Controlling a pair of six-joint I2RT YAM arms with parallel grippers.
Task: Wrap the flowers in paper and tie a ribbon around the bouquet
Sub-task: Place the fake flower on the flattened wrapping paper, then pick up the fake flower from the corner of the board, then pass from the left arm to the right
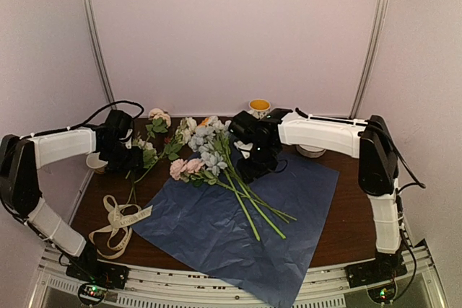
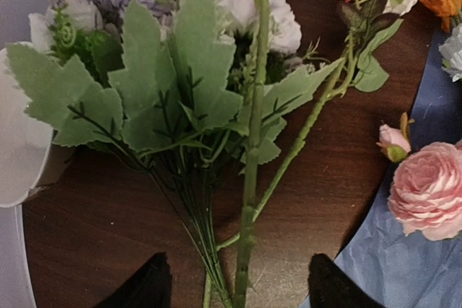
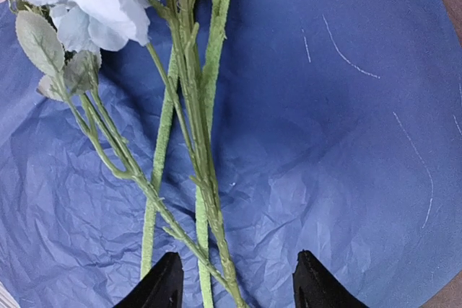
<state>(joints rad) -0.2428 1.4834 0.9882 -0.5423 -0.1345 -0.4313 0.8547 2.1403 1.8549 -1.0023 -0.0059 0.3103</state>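
Note:
The paper (image 1: 245, 229) lies flat in the middle of the table, navy side up. Several flowers (image 1: 206, 153) rest on its far left part, stems (image 3: 206, 178) pointing toward the near edge. My right gripper (image 1: 253, 167) hovers over those stems, open; the stems run between its fingertips (image 3: 162, 283) without being pinched. More flowers (image 1: 155, 138) lie on the bare wood to the left. My left gripper (image 1: 133, 158) is open above their stems (image 2: 249, 200), with green leaves (image 2: 159, 84) ahead of it. The cream ribbon (image 1: 119, 225) loops loosely at the near left.
A mug (image 1: 259, 107) with an orange inside stands at the back centre. A white cup (image 1: 95, 161) sits at the far left, its rim (image 2: 22, 149) beside the leaves. A white round object (image 1: 312, 151) lies under the right arm. The paper's near corner overhangs the table's front edge.

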